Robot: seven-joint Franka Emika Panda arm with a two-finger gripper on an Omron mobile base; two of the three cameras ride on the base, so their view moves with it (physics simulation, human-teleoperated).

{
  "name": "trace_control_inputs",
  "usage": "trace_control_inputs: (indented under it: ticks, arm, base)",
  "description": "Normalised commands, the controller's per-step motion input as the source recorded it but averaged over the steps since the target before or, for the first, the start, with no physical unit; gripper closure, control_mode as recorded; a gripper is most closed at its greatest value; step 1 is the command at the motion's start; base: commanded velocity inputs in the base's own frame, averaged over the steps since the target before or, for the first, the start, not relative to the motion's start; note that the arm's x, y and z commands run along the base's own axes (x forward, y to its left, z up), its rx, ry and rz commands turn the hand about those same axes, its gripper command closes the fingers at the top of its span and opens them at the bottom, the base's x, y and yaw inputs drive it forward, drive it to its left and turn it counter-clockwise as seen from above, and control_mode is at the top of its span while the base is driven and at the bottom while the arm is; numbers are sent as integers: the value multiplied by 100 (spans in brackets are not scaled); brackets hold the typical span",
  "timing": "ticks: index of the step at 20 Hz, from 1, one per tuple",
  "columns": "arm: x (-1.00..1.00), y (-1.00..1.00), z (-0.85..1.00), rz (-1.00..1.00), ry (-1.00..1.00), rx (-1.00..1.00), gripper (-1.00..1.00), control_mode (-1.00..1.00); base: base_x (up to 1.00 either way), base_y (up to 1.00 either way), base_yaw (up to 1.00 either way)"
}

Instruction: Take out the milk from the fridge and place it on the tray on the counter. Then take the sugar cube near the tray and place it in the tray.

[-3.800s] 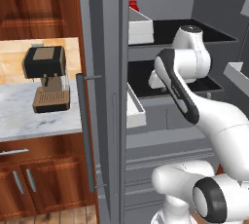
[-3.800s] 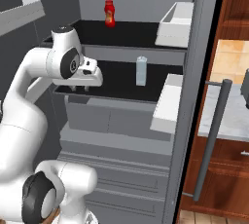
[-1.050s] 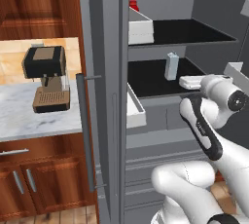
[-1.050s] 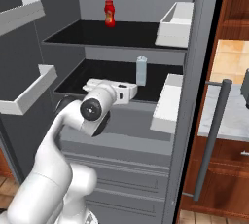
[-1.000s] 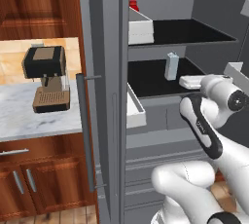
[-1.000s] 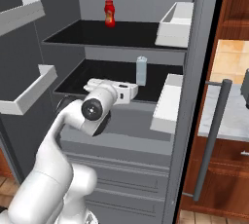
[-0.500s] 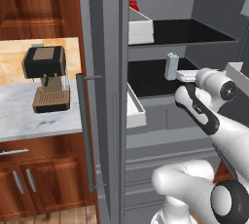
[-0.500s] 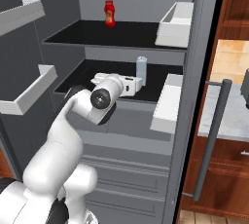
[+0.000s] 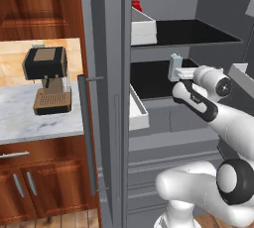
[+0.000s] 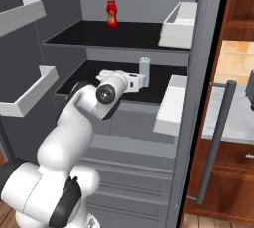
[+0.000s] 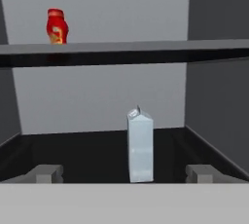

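Tool gapes wide before upright milk.

Pale milk carton upright on dark fridge shelf.

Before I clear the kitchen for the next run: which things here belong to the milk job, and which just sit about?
For the job:
- milk, upright on the lower shelf
- fridge, open
- counter
- gripper, open, short of the milk

Just about:
- red bottle, upper shelf
- coffee machine, on the counter
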Motion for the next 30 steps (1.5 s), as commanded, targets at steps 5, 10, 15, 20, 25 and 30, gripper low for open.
trace_control_inputs:
  ticks: [5, 10, 15, 20, 25, 30]
  arm:
    - [15, 0, -2, 0, 0, 0, -100, -100]
    - [10, -14, -15, 0, 0, 0, -100, -100]
    - [15, -7, -21, 0, 0, 0, -100, -100]
    - [61, -2, -36, 0, 0, 0, -100, -100]
    - [45, -22, 0, 0, 0, 0, -100, -100]
    - [54, -17, 6, 0, 2, 0, -100, -100]
  base:
    - [0, 0, 0]
    - [0, 0, 0]
    - [0, 0, 0]
    - [0, 0, 0]
    - [0, 0, 0]
    - [0, 0, 0]
